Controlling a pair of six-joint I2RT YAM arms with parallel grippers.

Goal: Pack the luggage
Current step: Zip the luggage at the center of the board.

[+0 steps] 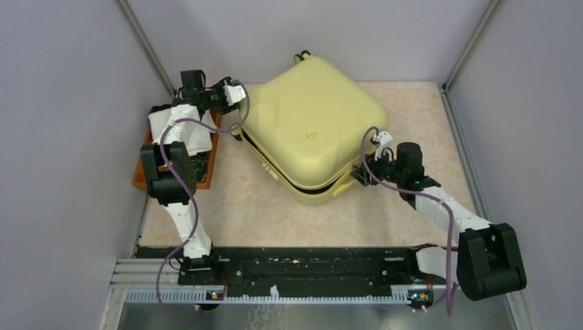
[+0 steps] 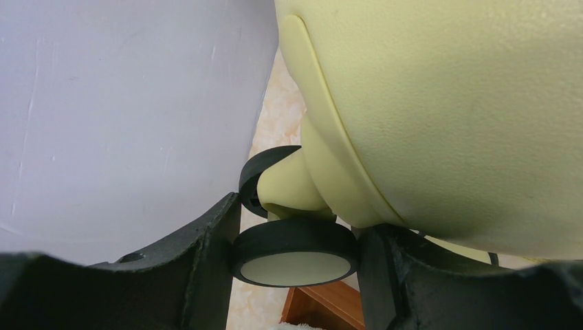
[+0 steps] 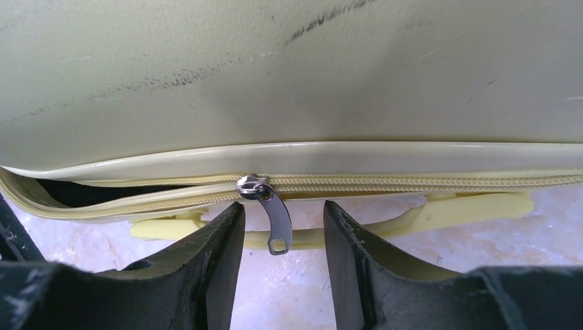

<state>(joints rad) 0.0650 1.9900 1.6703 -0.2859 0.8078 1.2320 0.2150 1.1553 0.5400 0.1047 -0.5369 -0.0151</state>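
Luggage (image 1: 309, 130), big and pale yellow, flat on the desk (image 1: 247, 206), near the middle and toward the back wall. Lid down, corners round, turned a bit like a diamond. Small round mark (image 1: 311, 135) on top of the lid, too tiny to read.

Left hand (image 2: 297, 227) up at the far left corner of the luggage, closed around one wheel (image 2: 294, 267). Wheel black with a cream face, sitting right between the two black fingers (image 2: 206, 268) and touching both. Held snug, with the fingers only as far apart as the wheel is wide. Another black wheel (image 2: 258, 180) just behind it, partly hidden by the yellow wheel mount.

Right hand (image 3: 283, 206) down at the near right corner, right by the zip (image 3: 412, 182). Fingers (image 3: 357, 261) partway apart. Shiny silver zip pull (image 3: 271, 218) hanging down between them, close to one finger, with a gap on the other side. Not pinched, nothing held. Zip shut on one side of the pull and open on the other, with black showing inside the gap (image 3: 62, 185). Thin black scuff lines (image 3: 172, 81) on the yellow shell above the zip.

Brown wooden tray (image 1: 141, 177) at the left edge of the desk, partly under the left arm, well apart from the right hand.
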